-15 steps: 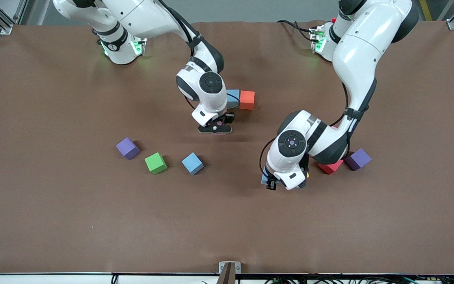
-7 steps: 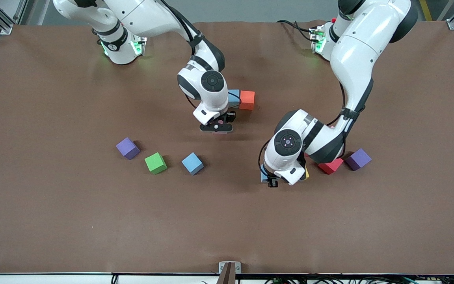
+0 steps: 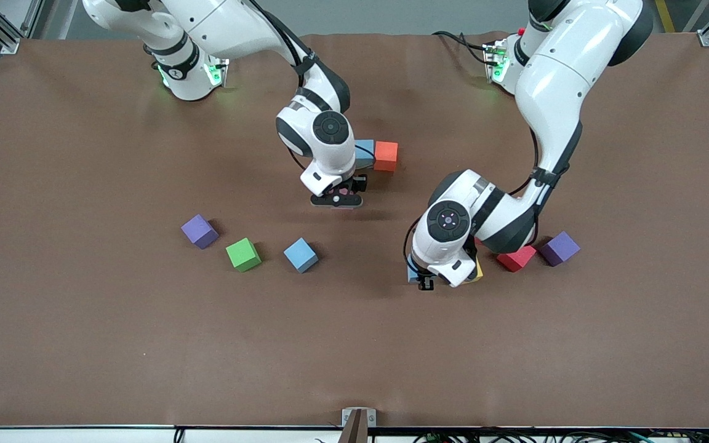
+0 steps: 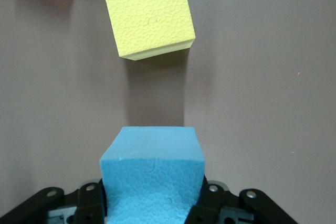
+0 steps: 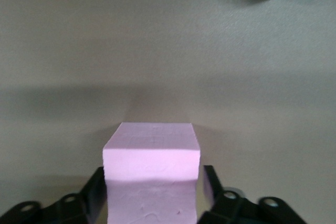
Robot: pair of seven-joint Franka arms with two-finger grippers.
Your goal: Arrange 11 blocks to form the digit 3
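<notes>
We have the left hand (image 4: 152, 203) clamped on a light blue cube (image 4: 152, 174) over the bench (image 3: 84, 344) near a yellow cube (image 4: 148, 14). The right hand (image 5: 152, 203) is open around a pink cube (image 5: 152, 174) (foam-like, probably light and squashy, best pinched across flat sides).

Matt, pebbled foam blue cube (image 4: 152, 174); smooth matt brown table (image 3: 84, 338).

Two purple cubes on the brown table (image 3: 84, 344) – task items. One purple cube (image 3: 199, 231) toward the right arm's end, other purple cube (image 3: 559, 248) toward the left arm's end, roughly at its 3 o'clock – well apart.
</notes>
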